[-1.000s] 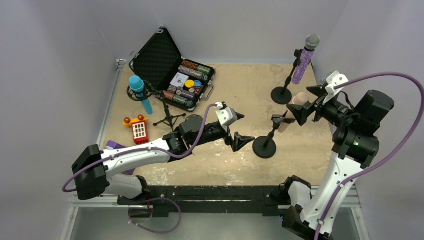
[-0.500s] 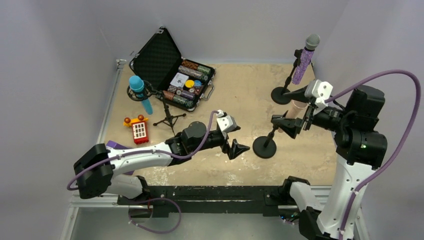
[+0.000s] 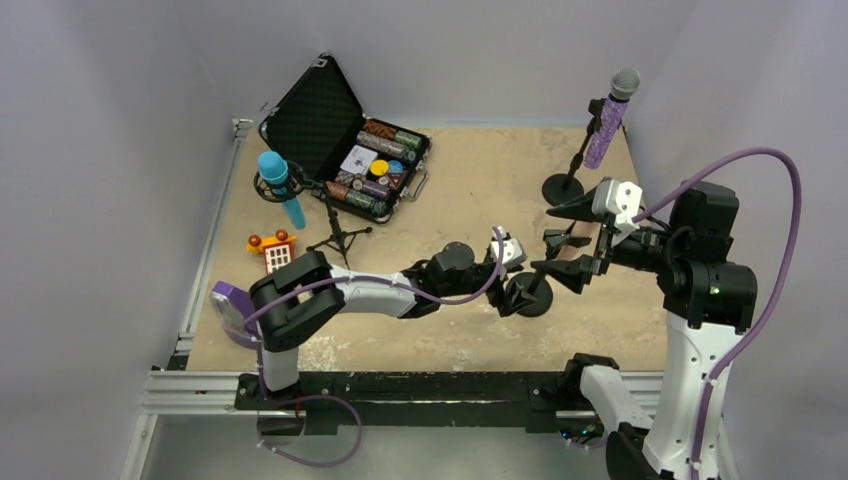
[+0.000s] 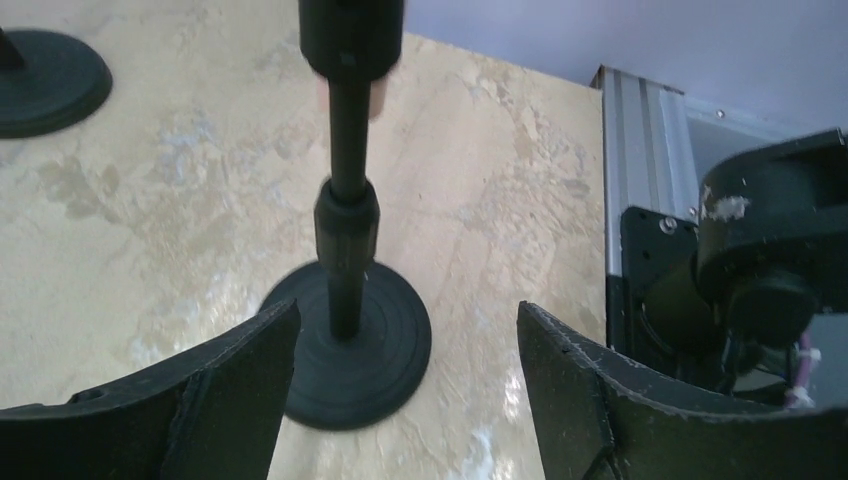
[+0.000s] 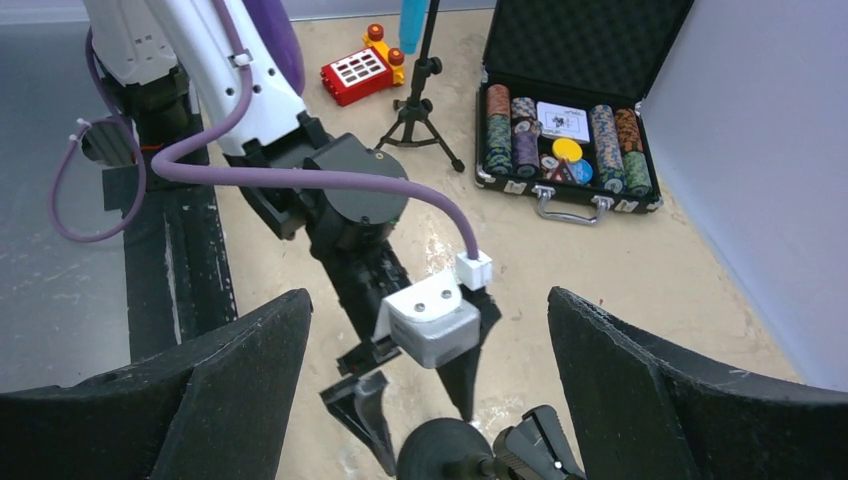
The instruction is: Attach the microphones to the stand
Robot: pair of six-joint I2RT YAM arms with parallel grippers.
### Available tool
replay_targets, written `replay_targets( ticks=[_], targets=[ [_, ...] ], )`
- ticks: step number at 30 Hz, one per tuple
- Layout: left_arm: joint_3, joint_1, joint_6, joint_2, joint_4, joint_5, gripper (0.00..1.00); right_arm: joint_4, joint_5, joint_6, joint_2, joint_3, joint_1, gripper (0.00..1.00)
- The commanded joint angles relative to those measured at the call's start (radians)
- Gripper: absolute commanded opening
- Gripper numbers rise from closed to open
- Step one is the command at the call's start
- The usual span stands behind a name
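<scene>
The peach-pink microphone (image 4: 380, 98) is up in the clip (image 4: 352, 35) of the near stand (image 3: 537, 297), and from the left wrist only slivers of it peek out either side of the pole (image 4: 347, 230); the purple microphone (image 3: 607, 125) is perched on the far stand (image 3: 563, 190) and the blue microphone (image 3: 285, 195) on the tripod (image 3: 338, 238), so by the look of it this is the last one to settle. Now the geometry that matters; the left gripper (image 4: 407, 312) is down low, fingers spread and gripping nothing, with the upright pole dead ahead and a touch left of centre between them; the round base (image 4: 385, 355) lies flat on the table (image 4: 500, 200), its rim right by the left finger, though whether they touch I cannot tell. The right gripper (image 5: 428, 298) is on the other side and higher, also spread wide and empty, looking down over the top of the stand at the left claw; in the overhead view it covers most of the microphone, so the right arm is nearer to it and the left nearer to the base. The microphone's long axis seems to tilt up and back toward the right arm, but it is too hidden to be sure; I'd say the left claw should pinch the pole to steady it while the right presses the body home.
</scene>
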Motion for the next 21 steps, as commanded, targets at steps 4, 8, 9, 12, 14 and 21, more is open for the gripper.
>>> replay_targets(
  ticks=[4,8,9,12,14,21],
  targets=[
    [0.187,-0.004,0.082,0.084,0.102,-0.044,0.79,0.035,-0.04,-0.003,-0.03,-0.03,0.004,0.91],
    [0.224,-0.004,0.095,0.106,0.09,-0.052,0.66,0.043,-0.051,0.004,-0.027,-0.028,0.004,0.92],
    [0.233,-0.004,0.097,0.111,0.082,-0.056,0.61,0.044,-0.054,0.006,-0.027,-0.027,0.004,0.92],
    [0.255,-0.004,0.101,0.123,0.077,-0.056,0.48,0.046,-0.061,0.008,-0.028,-0.026,0.005,0.92],
    [0.273,-0.004,0.104,0.133,0.065,-0.051,0.39,0.046,-0.062,0.008,-0.028,-0.026,0.005,0.92],
    [0.332,-0.004,0.12,0.161,0.024,-0.037,0.34,0.044,-0.067,0.011,-0.034,-0.03,0.005,0.92]
  ],
)
